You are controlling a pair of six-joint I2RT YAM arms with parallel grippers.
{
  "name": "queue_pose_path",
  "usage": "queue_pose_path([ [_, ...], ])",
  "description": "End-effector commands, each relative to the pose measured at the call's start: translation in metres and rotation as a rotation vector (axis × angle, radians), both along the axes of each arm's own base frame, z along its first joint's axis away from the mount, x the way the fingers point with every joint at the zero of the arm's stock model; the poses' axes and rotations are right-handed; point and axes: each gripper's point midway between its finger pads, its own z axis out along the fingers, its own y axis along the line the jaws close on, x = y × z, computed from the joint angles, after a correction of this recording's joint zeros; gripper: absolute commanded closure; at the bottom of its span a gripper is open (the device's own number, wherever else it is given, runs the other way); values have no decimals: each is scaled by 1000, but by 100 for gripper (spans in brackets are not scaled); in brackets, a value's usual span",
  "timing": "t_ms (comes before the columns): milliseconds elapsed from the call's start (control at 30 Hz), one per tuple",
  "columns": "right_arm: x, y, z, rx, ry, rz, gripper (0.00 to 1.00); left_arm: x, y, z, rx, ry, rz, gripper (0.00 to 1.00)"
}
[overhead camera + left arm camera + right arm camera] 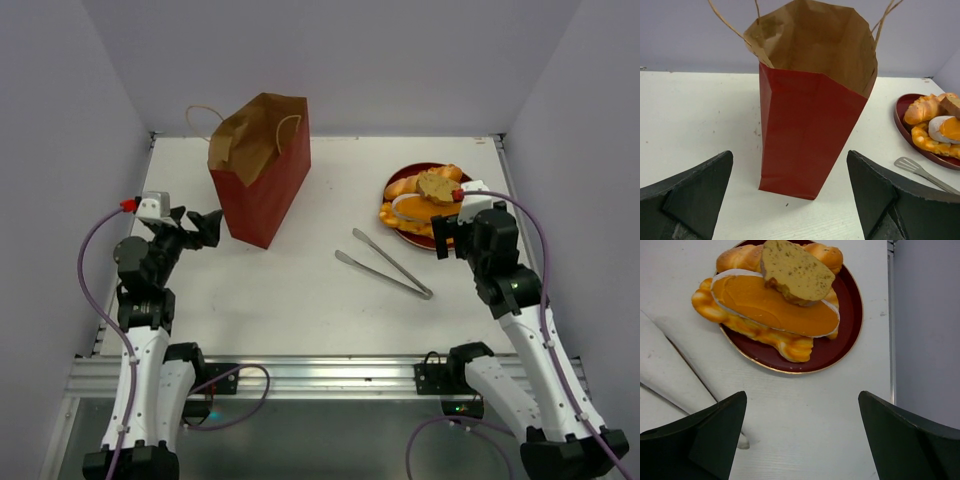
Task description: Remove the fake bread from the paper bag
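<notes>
The red paper bag (262,180) stands upright at the table's back left, mouth open, brown inside; it fills the left wrist view (807,125). Its inside bottom is hidden. Several glossy golden toy pastries (425,195) lie piled on a round red plate (396,231) at the right, a tan slice on top; they show in the right wrist view (772,307). My left gripper (205,228) is open and empty, just left of the bag's base. My right gripper (448,238) is open and empty, at the plate's near edge (840,347).
Metal tongs (385,263) lie on the white table between the bag and the plate, their tip also in the left wrist view (917,170). White walls enclose the table at the back and sides. A metal rail (320,375) runs along the near edge.
</notes>
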Motion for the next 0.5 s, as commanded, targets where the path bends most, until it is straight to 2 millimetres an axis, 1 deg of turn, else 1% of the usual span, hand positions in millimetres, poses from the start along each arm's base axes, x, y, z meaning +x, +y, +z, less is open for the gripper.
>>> queue_pose_path([
  [0, 2, -17, 8, 2, -97, -103, 1, 0, -6, 16, 39, -87, -35, 0],
  [200, -4, -18, 5, 52, -138, -108, 1, -1, -6, 5, 45, -45, -31, 0],
  [467, -8, -18, 6, 71, -156, -113, 1, -1, -6, 4, 47, -41, -32, 0],
])
